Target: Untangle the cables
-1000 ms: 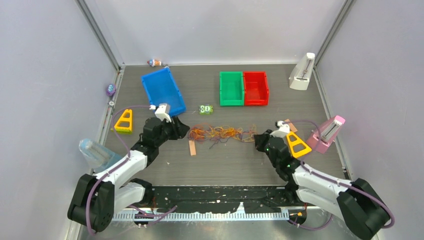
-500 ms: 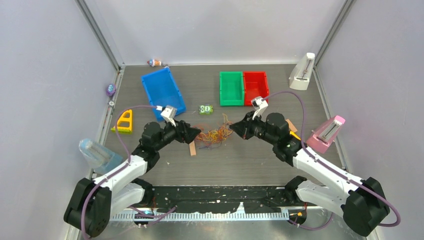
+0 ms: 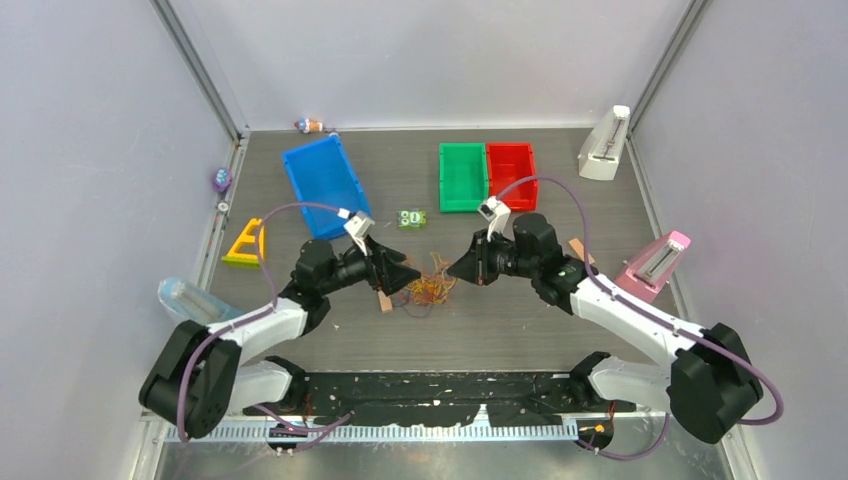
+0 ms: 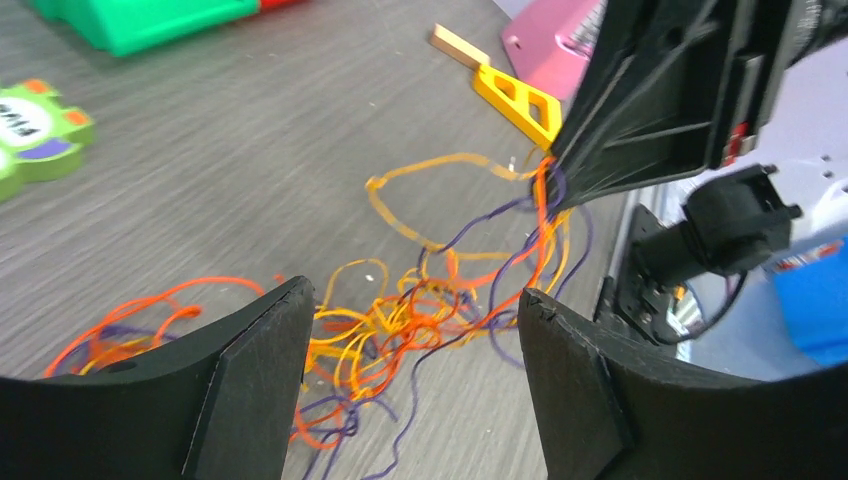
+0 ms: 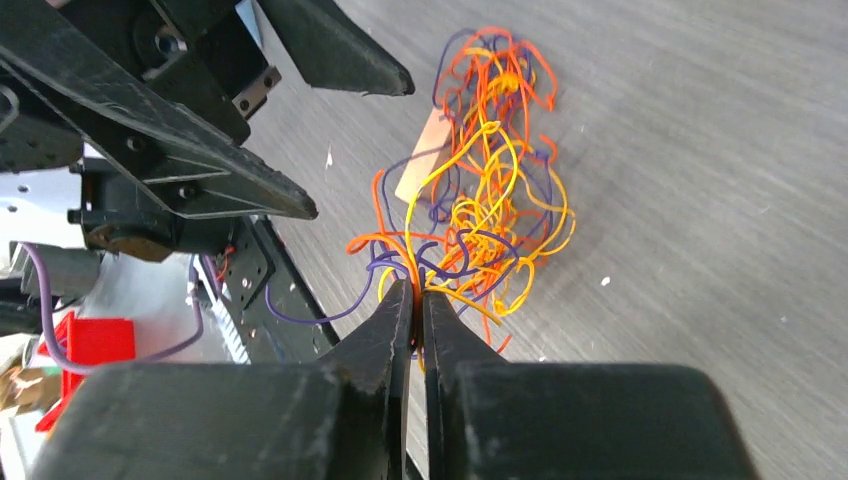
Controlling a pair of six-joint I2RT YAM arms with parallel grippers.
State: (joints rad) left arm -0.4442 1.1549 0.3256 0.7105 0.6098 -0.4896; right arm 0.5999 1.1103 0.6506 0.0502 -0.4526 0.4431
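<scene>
ok so starting from the left: the left gripper (image 4: 410, 310) has let go. A second back it was half closed at the left end of the cables (image 3: 428, 287). Now its fingers are spread wide with nothing between them, hanging just over the left edge of the pile next to that little tan wooden strip (image 3: 385, 298). Both arms have also swung in toward the middle of the table (image 3: 500, 330). The cables were stretched out in a long thin line between the two grippers, and they've collapsed back into one small loose heap of orange, yellow, red and purple strands, sitting on the table right between the two tips. In the left wrist view the strands run from the heap up off the table to the right. That's where the right gripper (image 5: 415, 290) comes in: its jaws are pressed tight together on a few orange and purple strands at the near edge of the heap, lifting them a bit. My read is that the stretch didn't pull anything free, since the thing's as knotted as ever and no strand lies apart from the rest. With only the right side anchored, I'd guess the left needs to pick a different strand and pull away from the pinch. The risk is the whole clump just dragging along.
</scene>
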